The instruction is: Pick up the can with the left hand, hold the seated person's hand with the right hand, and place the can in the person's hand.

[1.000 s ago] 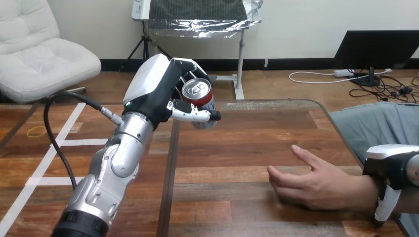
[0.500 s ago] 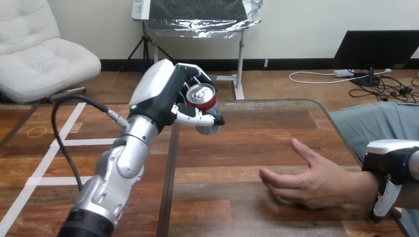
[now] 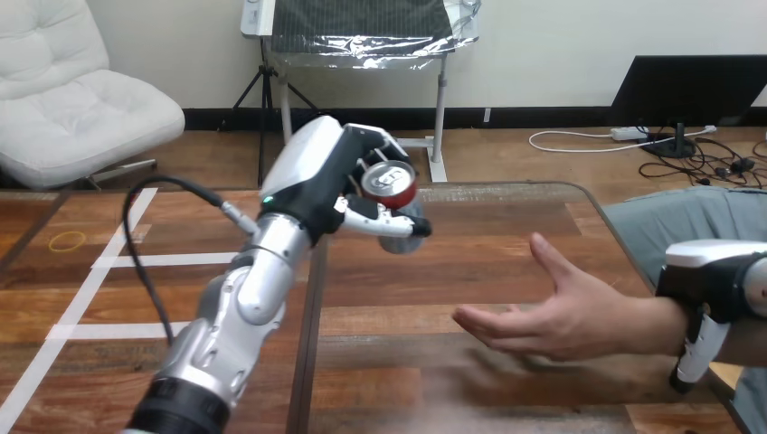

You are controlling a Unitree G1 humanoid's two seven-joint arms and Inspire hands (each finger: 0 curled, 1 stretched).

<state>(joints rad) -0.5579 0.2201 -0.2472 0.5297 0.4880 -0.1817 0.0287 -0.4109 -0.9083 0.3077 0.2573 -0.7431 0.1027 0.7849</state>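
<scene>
Can [image 3: 391,183] we see tilted in the air above the far part of the bench [image 3: 506,244], gripped between fingers and thumb of the left robot hand [image 3: 317,176]. Bare wood lies between it and the person's hand [image 3: 543,316], held open near the right edge. The right robot hand [image 3: 714,285] clasps the person's wrist, thumb down its near side.

Wooden table [image 3: 488,262] — brown planks
</scene>
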